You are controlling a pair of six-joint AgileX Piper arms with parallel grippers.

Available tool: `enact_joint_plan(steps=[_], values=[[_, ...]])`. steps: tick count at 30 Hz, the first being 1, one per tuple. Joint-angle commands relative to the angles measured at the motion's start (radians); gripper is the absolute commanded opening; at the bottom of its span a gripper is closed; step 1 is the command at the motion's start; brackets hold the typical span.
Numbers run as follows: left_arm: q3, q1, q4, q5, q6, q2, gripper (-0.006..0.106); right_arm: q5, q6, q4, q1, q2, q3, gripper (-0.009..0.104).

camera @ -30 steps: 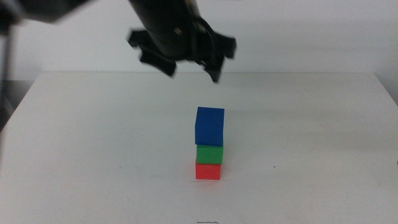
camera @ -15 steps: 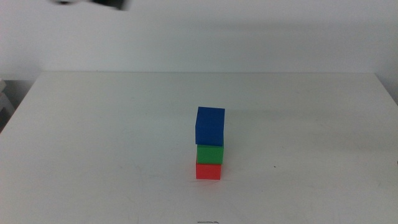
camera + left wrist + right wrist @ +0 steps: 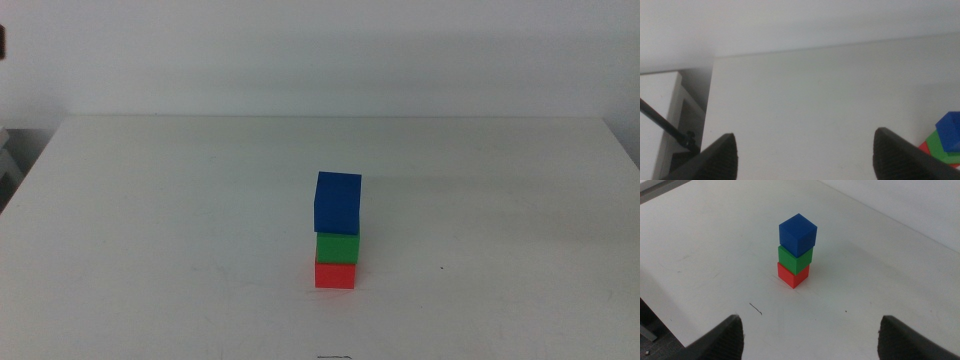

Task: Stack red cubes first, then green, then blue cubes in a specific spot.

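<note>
Cubes stand in one column near the middle of the white bench point(image 3: 150, 200): the red cube point(image 3: 334, 274) sits on the bench, the green cube point(image 3: 337, 247) rests on it, and the blue cube point(image 3: 337, 202) tops the green one. The blue cube is turned a little against the two below and overhangs the green cube's edge slightly. Nothing else touches the column.

From my left wrist camera the column is cut off at the picture's edge; only slivers of blue, green and red show beside one jaw tip. My left end effector point(image 3: 805, 152) is released, its two jaws spread wide with bare bench between them, well apart from the column. My right end effector point(image 3: 812, 335) is also released and empty, its jaws far apart, with the whole column in plain sight beyond them and well clear of them. Only the jaw tips show in either wrist picture, and in the middle view neither end effector can be made out.

A thin dark mark point(image 3: 756, 309) lies on the bench near the red cube.
</note>
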Motion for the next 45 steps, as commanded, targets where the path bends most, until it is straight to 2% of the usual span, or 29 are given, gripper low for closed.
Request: enact_joint_plan(steps=[1,18,22,24,28,32,36,41,45], values=[[-0.012,0.002,-0.02,-0.093,-0.002,-0.031,0.091,-0.072,-0.013,-0.01,-0.005,0.003,-0.024,0.082],[-0.013,0.002,0.001,-0.091,-0.001,-0.071,0.091,-0.07,-0.013,-0.01,-0.005,0.003,-0.024,0.082],[0.026,0.002,0.0,-0.099,-0.001,-0.096,0.091,-0.089,-0.013,-0.042,-0.005,0.003,-0.006,0.082],[0.079,0.002,0.002,-0.144,-0.001,-0.14,0.091,-0.154,-0.013,-0.056,-0.015,0.0,0.031,0.082],[0.259,0.002,0.002,-0.344,-0.001,-0.289,0.091,-0.339,-0.013,-0.042,-0.062,-0.017,0.139,0.082],[0.463,0.002,0.002,-0.56,-0.001,-0.438,0.091,-0.523,-0.013,-0.042,-0.162,-0.057,0.259,0.082],[0.628,0.002,0.002,-0.708,-0.001,-0.564,0.091,-0.636,-0.013,-0.034,-0.35,-0.122,0.383,0.082],[0.809,0.002,-0.002,-0.851,-0.001,-0.666,0.091,-0.679,-0.013,-0.032,-0.56,-0.218,0.523,0.082],[0.976,0.002,-0.038,-0.988,-0.001,-0.724,0.091,-0.679,-0.013,-0.032,-0.658,-0.303,0.631,0.082]])
